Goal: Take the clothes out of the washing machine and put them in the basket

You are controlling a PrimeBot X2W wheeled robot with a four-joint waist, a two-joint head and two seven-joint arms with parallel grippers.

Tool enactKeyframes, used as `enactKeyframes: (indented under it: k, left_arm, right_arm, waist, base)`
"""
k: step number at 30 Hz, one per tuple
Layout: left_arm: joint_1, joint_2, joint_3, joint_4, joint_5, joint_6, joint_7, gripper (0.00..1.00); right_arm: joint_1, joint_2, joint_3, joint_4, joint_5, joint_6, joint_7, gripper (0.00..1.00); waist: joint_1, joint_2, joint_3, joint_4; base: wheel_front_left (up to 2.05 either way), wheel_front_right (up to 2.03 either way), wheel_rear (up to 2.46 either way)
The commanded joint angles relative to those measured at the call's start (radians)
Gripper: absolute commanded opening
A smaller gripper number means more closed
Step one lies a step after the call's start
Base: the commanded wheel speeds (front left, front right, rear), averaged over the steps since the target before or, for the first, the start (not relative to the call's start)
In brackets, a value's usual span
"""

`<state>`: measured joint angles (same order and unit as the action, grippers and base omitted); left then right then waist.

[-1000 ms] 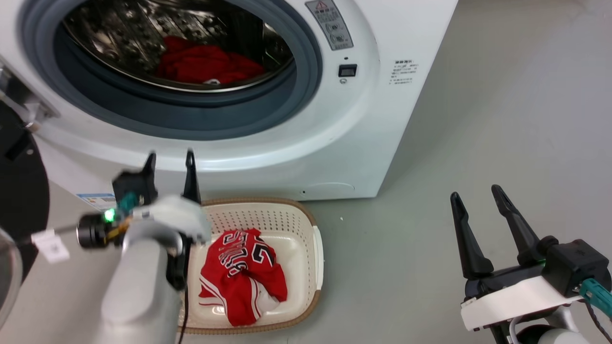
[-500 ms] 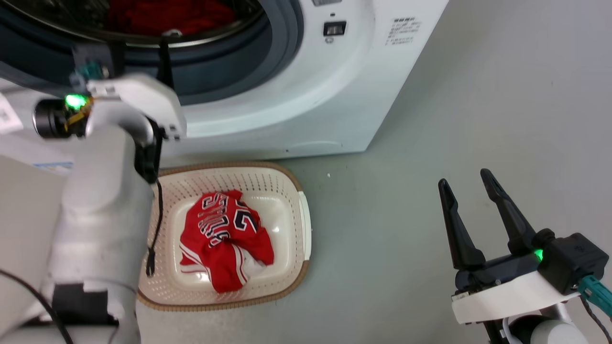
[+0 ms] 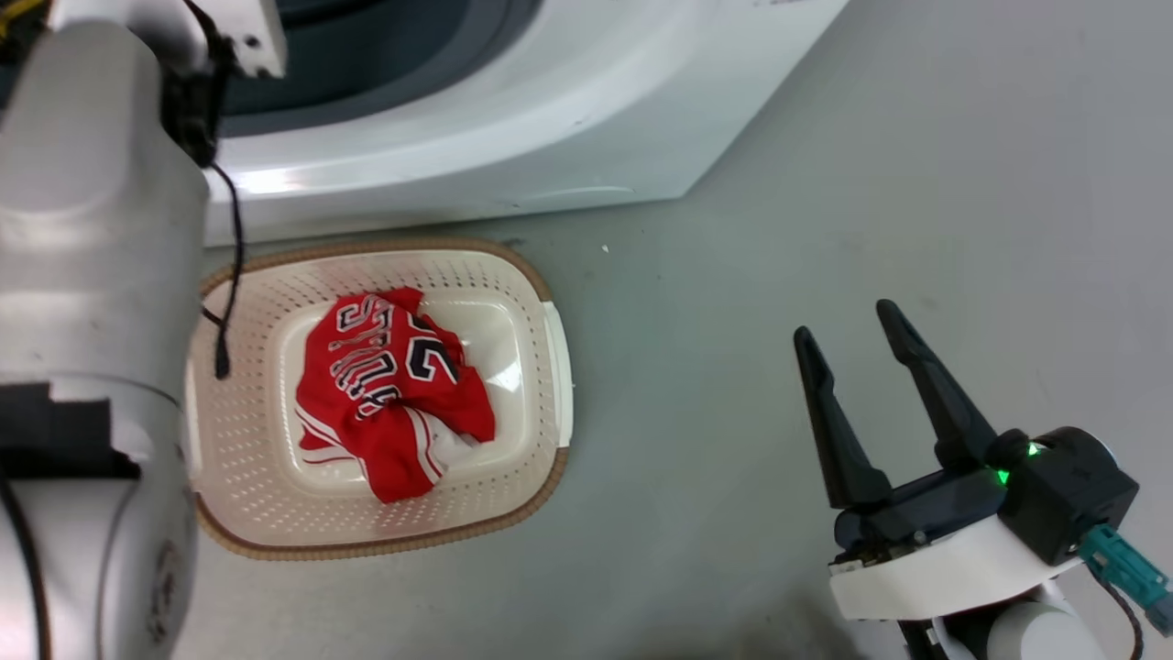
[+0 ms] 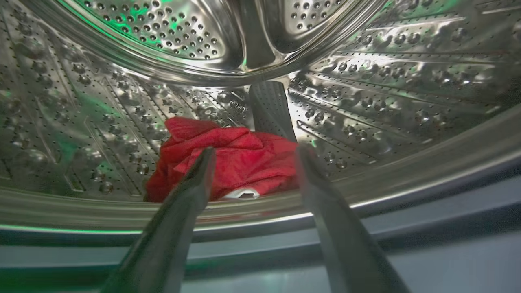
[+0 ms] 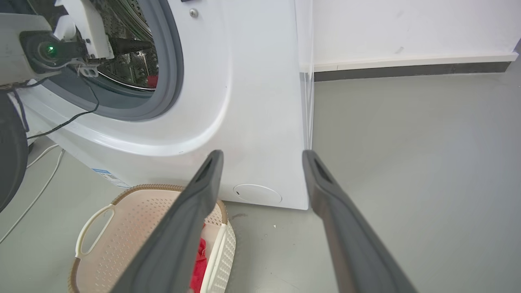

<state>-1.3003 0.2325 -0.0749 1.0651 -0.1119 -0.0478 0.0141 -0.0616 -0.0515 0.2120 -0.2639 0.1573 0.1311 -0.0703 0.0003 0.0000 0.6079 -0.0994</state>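
**One red piece ahead of my left claw, the jersey in the basket**

My left claw (image 4: 256,151) points into the washing machine (image 3: 513,137), its two fingers spread wide with nothing between them. In my left wrist view the plain red garment (image 4: 244,162) lies straight ahead of the tips, framed in the gap between them, bunched on the bottom of the steel drum (image 4: 122,101). I cannot tell whether either tip touches the cloth.

Below that arm's pale forearm (image 3: 92,275), the basket (image 3: 247,477) stands on the floor (image 3: 733,275) just in front of the machine. The red jersey (image 3: 385,394) lies crumpled in the middle of it, lettering up.

My right claw (image 3: 845,321) hangs over bare floor, also open and empty, fingers pointing toward the machine's front corner. Basket and jersey lie to its left, apart from it.
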Motion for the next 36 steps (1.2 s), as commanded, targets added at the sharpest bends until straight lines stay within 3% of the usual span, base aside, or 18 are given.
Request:
enactKeyframes:
  k: [1,15,24,32,35,36]
  left_arm:
    - [-0.022,0.011,-0.007,0.009,0.008,0.003,0.009,1.00]
    - [-0.246,0.116,-0.033,0.103,0.027,0.027,0.211,1.00]
    - [-0.271,0.184,-0.043,0.139,0.028,0.043,0.314,1.00]
    - [-0.276,0.196,-0.050,0.130,0.016,0.059,0.380,1.00]
    - [-0.267,0.204,-0.058,0.107,0.020,0.074,0.369,0.00]
    - [-0.261,0.206,-0.060,0.102,0.020,0.075,0.370,0.00]
  right_arm:
    - [-0.011,0.002,0.003,-0.009,0.002,-0.001,-0.007,1.00]
    - [0.007,0.002,0.065,-0.038,0.022,-0.001,-0.024,1.00]
    - [0.032,0.002,0.099,-0.067,0.035,-0.001,-0.029,1.00]
    - [0.042,0.002,0.110,-0.074,0.045,-0.001,-0.030,1.00]
    - [0.038,0.002,0.112,-0.073,0.045,-0.001,-0.030,1.00]
    - [0.037,0.002,0.112,-0.073,0.046,-0.001,-0.030,1.00]
  waist:
    - [-0.0003,0.0000,0.025,-0.018]
    - [-0.0003,0.0000,0.134,-0.119]
    - [-0.0003,0.0000,0.177,-0.167]
    - [-0.0003,0.0000,0.198,-0.181]
    - [-0.0003,0.0000,0.199,-0.184]
    - [-0.0003,0.0000,0.199,-0.185]
  base:
    - [0.00,0.00,0.00]
    - [0.00,0.00,0.00]
    - [0.00,0.00,0.00]
    - [0.00,0.00,0.00]
    - [0.00,0.00,0.00]
    - [0.00,0.00,0.00]
